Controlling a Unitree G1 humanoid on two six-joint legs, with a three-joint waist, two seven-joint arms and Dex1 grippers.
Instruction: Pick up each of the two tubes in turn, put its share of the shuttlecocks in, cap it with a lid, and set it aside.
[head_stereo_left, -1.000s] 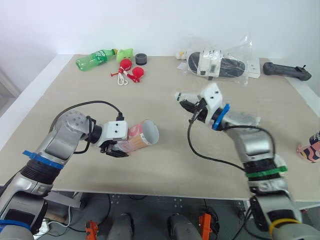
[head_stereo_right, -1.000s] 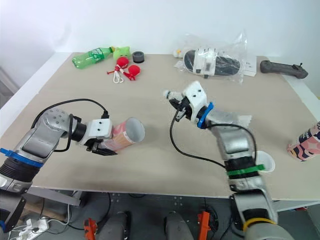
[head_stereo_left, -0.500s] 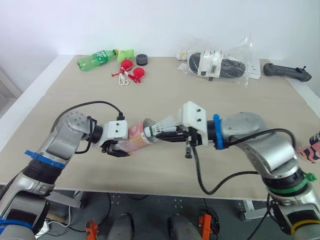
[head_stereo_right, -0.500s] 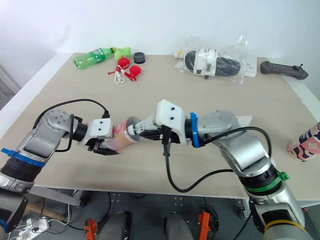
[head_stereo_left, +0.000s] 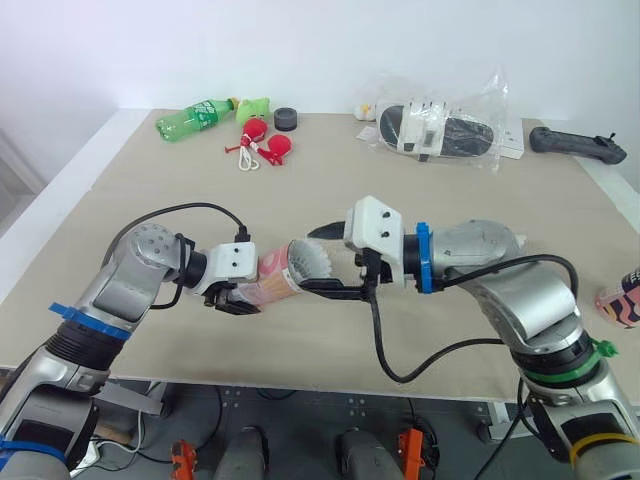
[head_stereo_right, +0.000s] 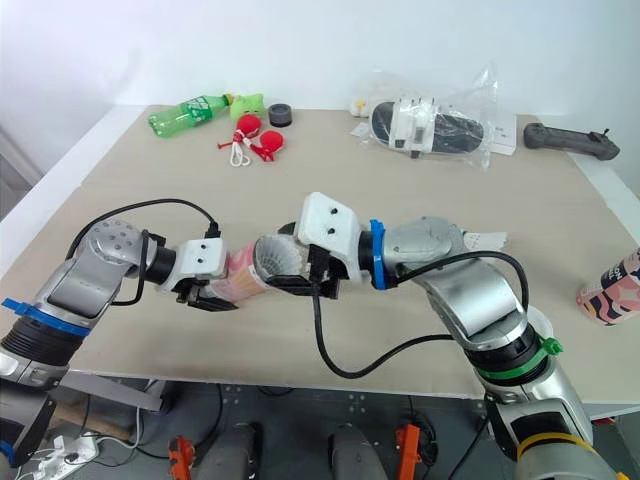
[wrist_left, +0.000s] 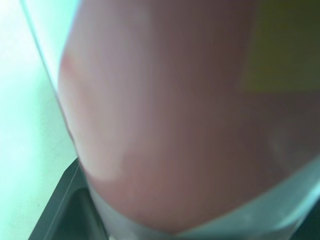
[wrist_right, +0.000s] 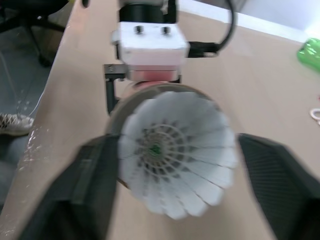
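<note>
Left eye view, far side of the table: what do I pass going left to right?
green bottle → black round cap → clear plastic bag holding dark footwear → black handle-shaped device

Blocked: shuttlecock plugs tube mouth, right end effector spread either side. Mid tabletop free; bottle, red toys, bagged shoes line far edge.

Glossy tube, white plastic shuttlecock, matt table, crinkly clear plastic bag
</note>
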